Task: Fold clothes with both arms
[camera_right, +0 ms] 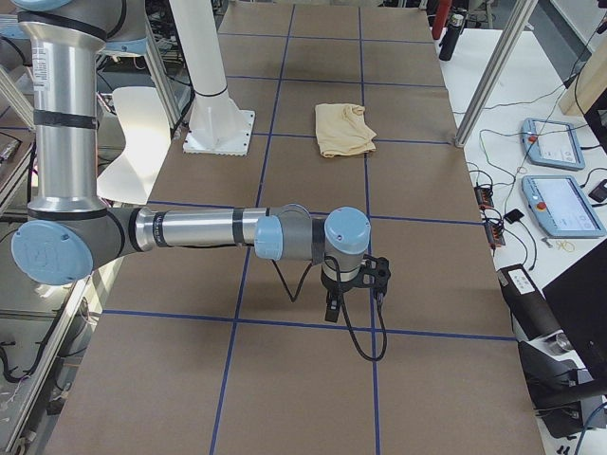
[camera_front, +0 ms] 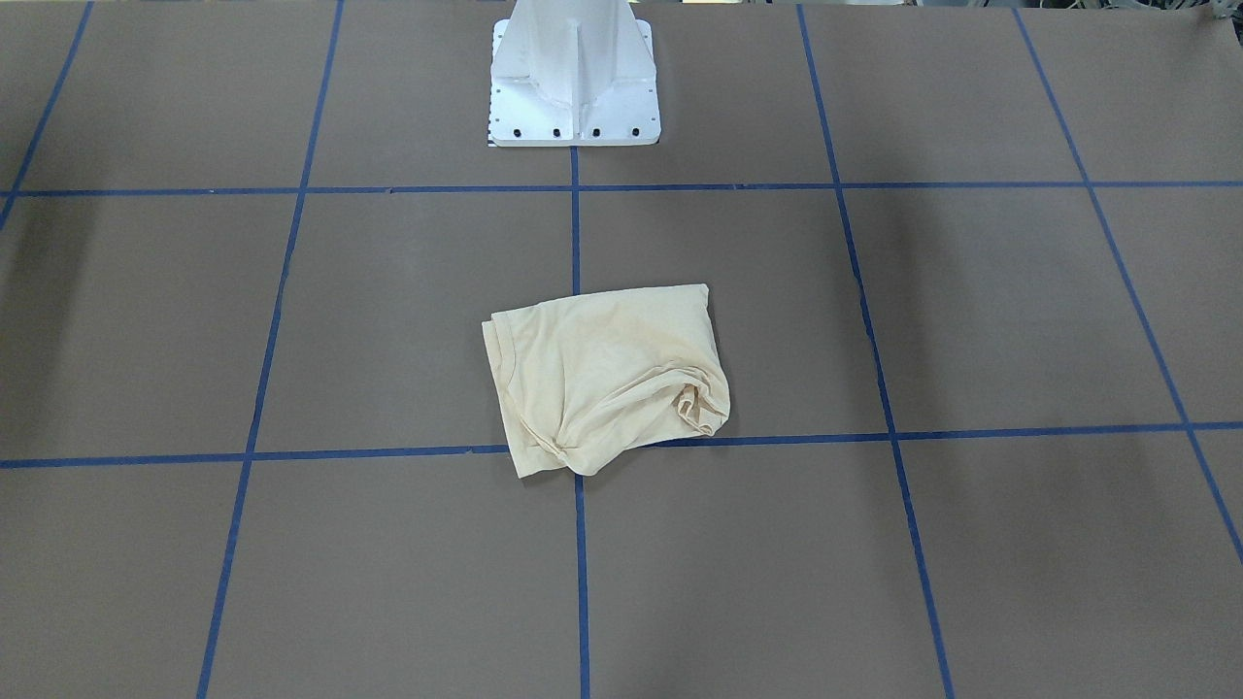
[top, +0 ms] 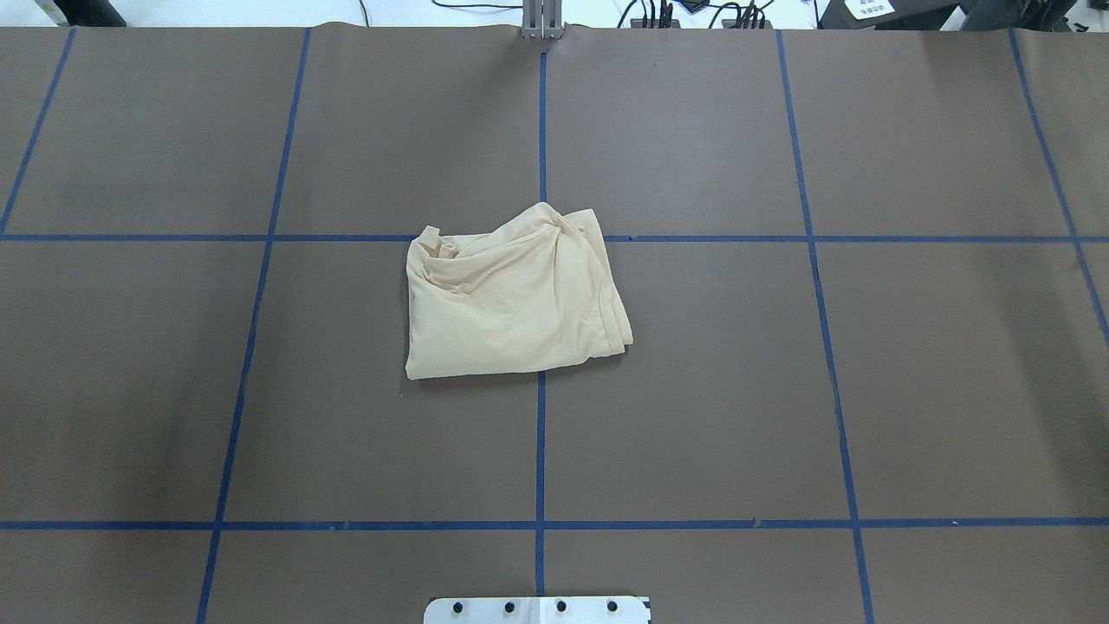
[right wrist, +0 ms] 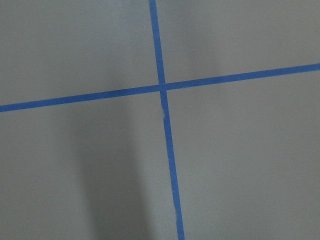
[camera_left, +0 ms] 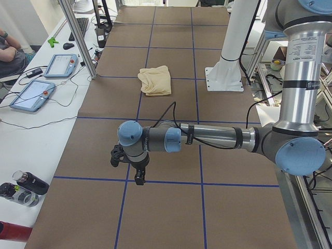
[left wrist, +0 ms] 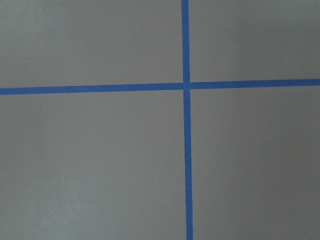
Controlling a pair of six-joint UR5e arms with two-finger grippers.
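1. We see the shirt (top: 511,299) lying on the brown tabletop (top: 780,390), near its middle and in front of the white pedestal base (camera_front: 573,87).
2. The shirt is folded into a compact, roughly rectangular bundle. It covers the spot where the centre blue tape line (top: 540,451) meets a cross line.
3. In the overhead view, the edge of the bundle farthest from the robot is bunched and wrinkled. Its right side shows stacked, layered fabric edges.
4. The side nearest the robot lies flatter and smoother.
5. The left arm (camera_left: 207,137) stretches out low over the tabletop toward the table's left end, well apart from the shirt.
6. The left gripper (camera_left: 129,167) points down above a tape line. We cannot tell whether it is released or clenched, and nothing is seen in it.
7. The right arm (camera_right: 190,229) mirrors this at the opposite end.
8. The right gripper (camera_right: 356,289) also points down, well apart from the shirt. Here too we cannot tell its state.
9. Both wrist views show only bare tabletop and a tape crossing (left wrist: 186,85).
10. Beside the tabletop we see 2 tablets (camera_left: 62,65) on a white bench.
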